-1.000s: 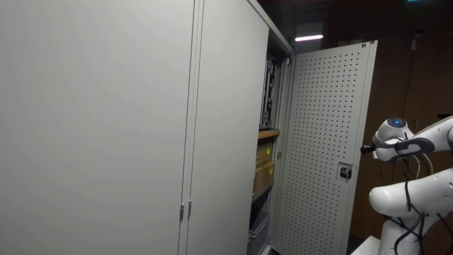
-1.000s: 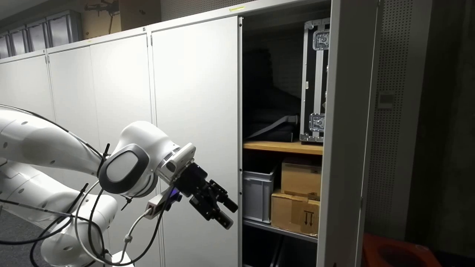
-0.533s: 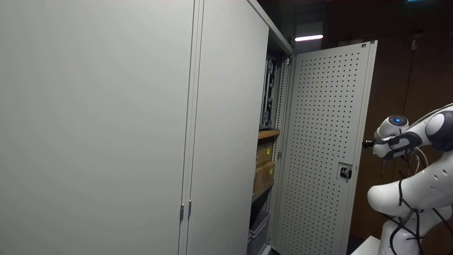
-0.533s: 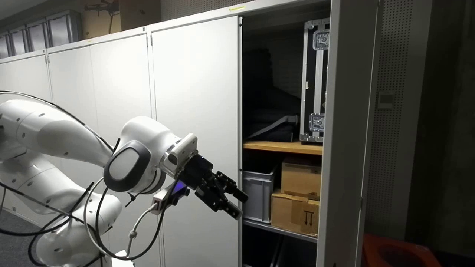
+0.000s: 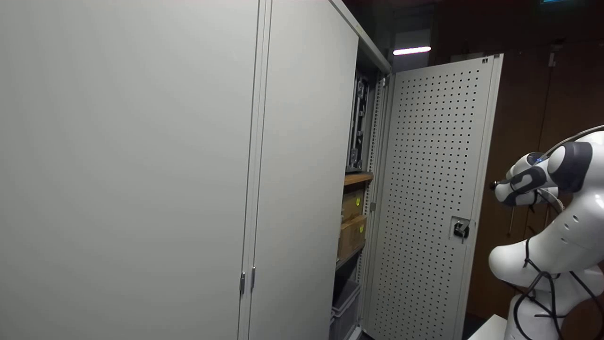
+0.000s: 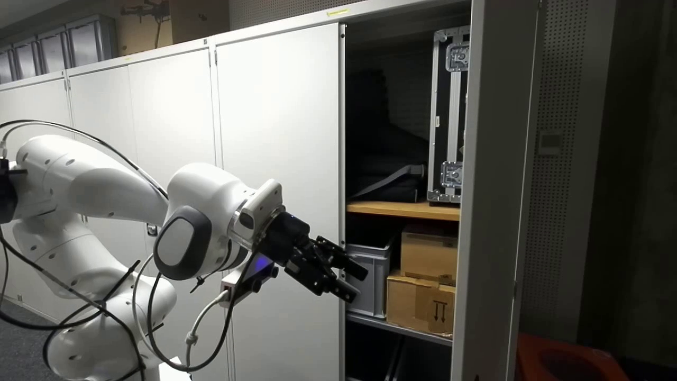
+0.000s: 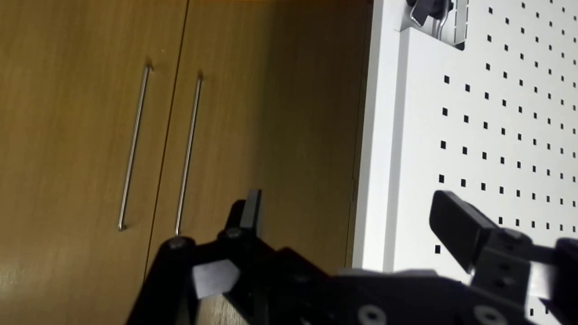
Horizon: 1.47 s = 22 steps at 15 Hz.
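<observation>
Before a perforated door (image 5: 434,189), pincer (image 6: 355,283) spread wide, only air between.

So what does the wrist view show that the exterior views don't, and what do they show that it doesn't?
Only the wrist view: the outlook between the spread fingers of the hand, plus silver screw heads at its base.

Only the exterior views: cardboard boxes, the wooden shelf, the black case and the white arm.

Shared by all: the hand and the open cabinet door. The wrist view shares the latch and brown panels with an exterior view.
</observation>
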Each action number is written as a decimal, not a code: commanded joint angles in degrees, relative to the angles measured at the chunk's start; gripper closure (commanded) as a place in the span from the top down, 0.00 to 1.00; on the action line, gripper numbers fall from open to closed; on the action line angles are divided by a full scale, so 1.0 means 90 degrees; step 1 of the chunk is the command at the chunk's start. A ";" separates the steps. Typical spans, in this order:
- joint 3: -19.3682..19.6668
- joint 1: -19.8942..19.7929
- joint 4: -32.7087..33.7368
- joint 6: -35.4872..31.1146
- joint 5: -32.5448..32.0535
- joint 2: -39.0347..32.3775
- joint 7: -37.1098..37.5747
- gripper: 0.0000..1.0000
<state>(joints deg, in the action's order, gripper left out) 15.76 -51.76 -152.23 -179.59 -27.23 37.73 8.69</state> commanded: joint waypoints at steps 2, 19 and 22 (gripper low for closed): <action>0.0031 0.0061 0.0320 -0.0675 0.0928 -0.0506 -0.1030 1.00; 0.2869 0.3151 0.1436 -0.0588 0.1605 -0.0941 -0.2650 1.00; 0.3415 0.3789 0.1658 -0.0454 0.1567 -0.0873 -0.2932 1.00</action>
<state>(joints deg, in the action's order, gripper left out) 42.29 -23.25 -140.58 -184.77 -14.53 29.98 -13.88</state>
